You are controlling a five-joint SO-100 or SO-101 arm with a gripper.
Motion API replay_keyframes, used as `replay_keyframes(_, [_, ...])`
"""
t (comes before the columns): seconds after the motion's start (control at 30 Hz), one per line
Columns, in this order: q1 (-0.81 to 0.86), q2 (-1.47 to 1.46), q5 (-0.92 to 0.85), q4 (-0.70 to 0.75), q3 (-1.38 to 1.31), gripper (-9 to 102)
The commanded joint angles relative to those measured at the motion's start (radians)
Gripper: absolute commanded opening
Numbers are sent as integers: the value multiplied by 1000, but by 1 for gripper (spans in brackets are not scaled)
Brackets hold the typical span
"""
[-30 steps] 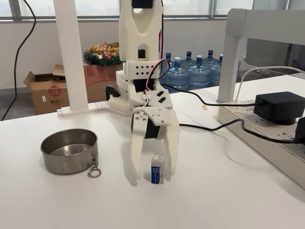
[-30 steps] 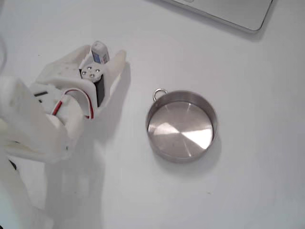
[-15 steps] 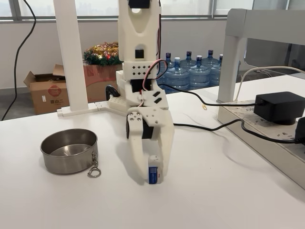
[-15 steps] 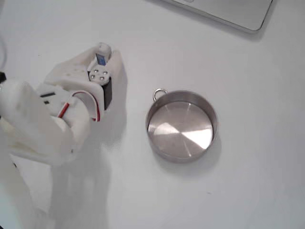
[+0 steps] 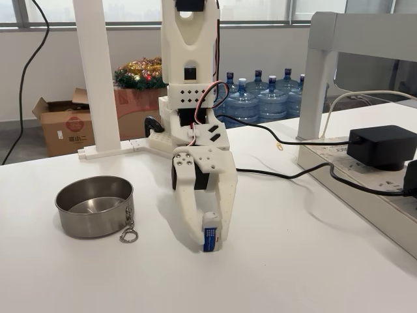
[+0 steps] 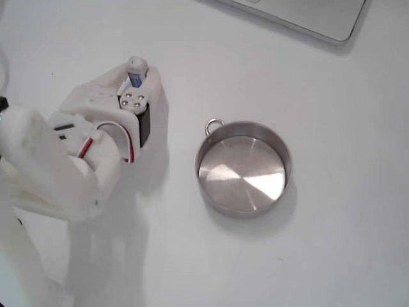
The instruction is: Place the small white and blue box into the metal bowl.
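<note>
Since a second ago the white plastic two-finger gripper (image 5: 208,242) has drawn its fingers together from a wide straddle; over the last half second almost nothing has shifted. It now pinches the small white and blue box (image 5: 209,238), which stands upright between the fingertips at the white tabletop (image 5: 306,274); whether the box still touches the table cannot be told.

In the low fixed view, the fingers cover the box's sides, so just its blue front and white top show. Left of the gripper, well apart, sits the round shallow stainless-steel bowl (image 5: 95,206) with straight sides, its small metal clasp ring (image 5: 129,235) hanging from the rim on the side nearer the gripper. Right of the gripper a black power adapter (image 5: 382,147) rests on a grey power strip (image 5: 365,195), which is cut off at the edge. Behind the arm stand blue water bottles (image 5: 262,99), partly hidden.

In the top-down fixed view, the gripper (image 6: 134,75) points up the picture and its fingers hide most of the box (image 6: 135,80), leaving the white top and a sliver of blue. The bowl (image 6: 281,160) lies to the gripper's right, its polished floor bare and glaring, the ring (image 6: 214,123) on the rim towards the gripper.
</note>
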Motion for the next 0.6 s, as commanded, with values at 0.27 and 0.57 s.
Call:
replay_keyframes(0.27, [35, 150, 6, -18, 29, -2])
replay_keyframes(0.57, [172, 448, 6, -15, 199, -2])
